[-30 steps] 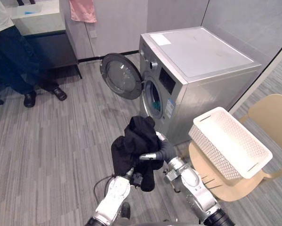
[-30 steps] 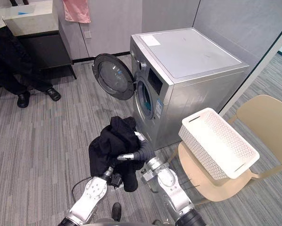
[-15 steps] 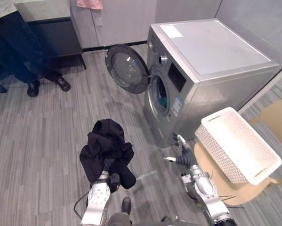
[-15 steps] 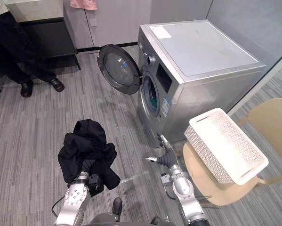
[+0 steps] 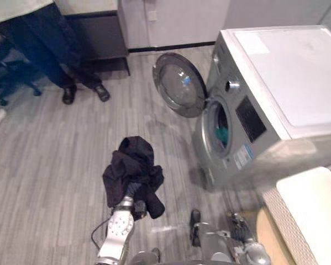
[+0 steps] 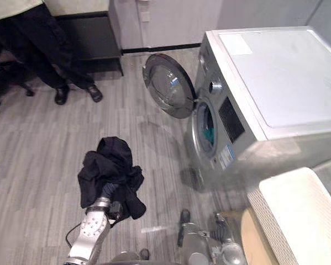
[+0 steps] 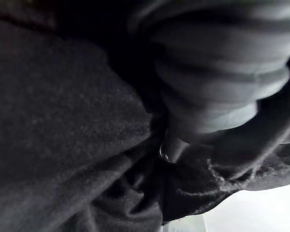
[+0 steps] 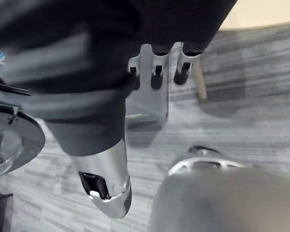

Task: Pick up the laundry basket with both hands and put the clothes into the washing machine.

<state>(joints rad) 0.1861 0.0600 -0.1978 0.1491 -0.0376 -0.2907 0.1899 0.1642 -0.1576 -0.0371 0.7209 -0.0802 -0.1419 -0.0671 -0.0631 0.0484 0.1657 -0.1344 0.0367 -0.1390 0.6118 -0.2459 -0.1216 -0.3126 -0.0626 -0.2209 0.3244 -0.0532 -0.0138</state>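
Note:
A black garment (image 5: 133, 174) hangs bunched over my left hand (image 7: 212, 82), above the floor and left of the washing machine (image 5: 276, 94). Dark cloth wraps that hand all round in the left wrist view. The machine's round door (image 5: 179, 85) stands open and some teal cloth (image 5: 221, 134) lies in the drum. My right hand (image 8: 152, 94) hangs low in front of the machine, open and holding nothing. The white laundry basket (image 5: 314, 212) rests on a beige chair (image 5: 263, 232) to my right, apart from both hands.
A person in dark trousers (image 5: 54, 44) stands at the far left beside a dark cabinet (image 5: 99, 33). Grey plank flooring (image 5: 54, 165) stretches between me and the machine's door.
My right hand has let go of the black garment and dropped low to the right. The left hand keeps the garment. The camera has swung down and to the left.

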